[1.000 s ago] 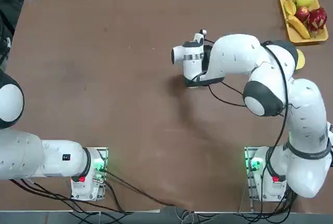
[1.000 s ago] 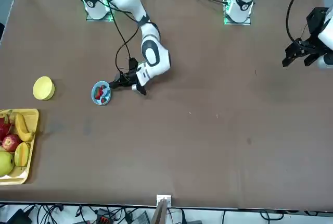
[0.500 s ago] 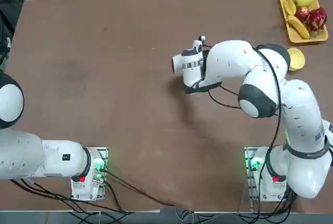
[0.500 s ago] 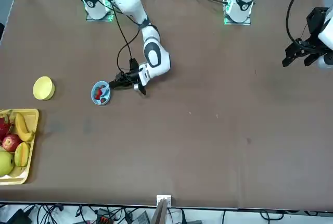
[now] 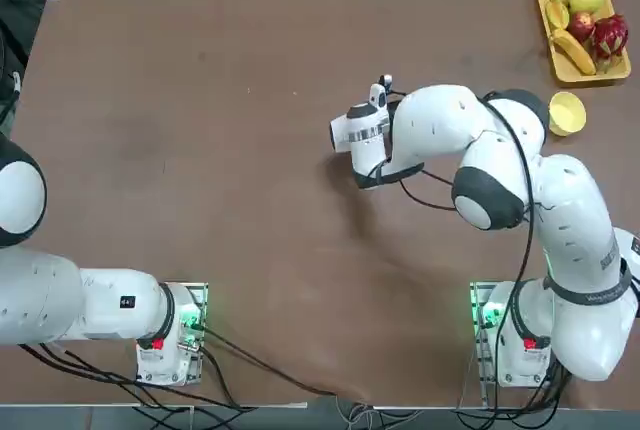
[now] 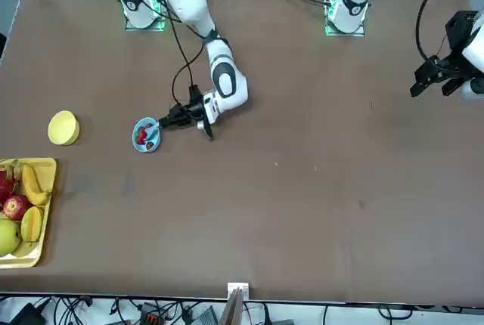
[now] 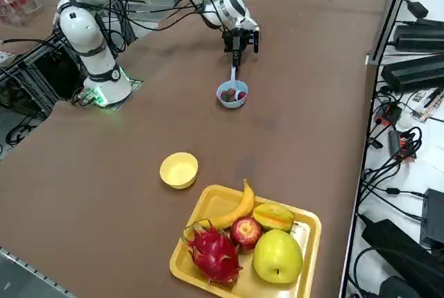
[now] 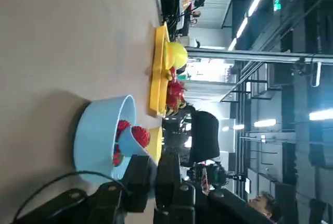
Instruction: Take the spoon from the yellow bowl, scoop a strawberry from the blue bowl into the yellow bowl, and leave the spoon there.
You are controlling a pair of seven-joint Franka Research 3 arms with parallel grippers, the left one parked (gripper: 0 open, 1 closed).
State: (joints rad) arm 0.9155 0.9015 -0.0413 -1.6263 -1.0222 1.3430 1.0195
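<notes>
My right gripper is shut on the handle of the pale spoon, which slants down into the blue bowl. The wrist view shows the spoon's tip inside the blue bowl, with a red strawberry against it. From the front, the gripper sits just beside the blue bowl. The yellow bowl stands apart with nothing in it, towards the fruit tray; it also shows as the yellow bowl from overhead. My own arm hides the blue bowl in the top view.
A yellow tray of fruit lies past the yellow bowl, at the table's corner. Cables and equipment run along the table's far edge. A person stands in the room beyond, seen in the wrist view.
The arm's elbow has swung inward, uncovering the yellow bowl in the top view. The gripper has shifted slightly towards the blue bowl, still holding the spoon.
</notes>
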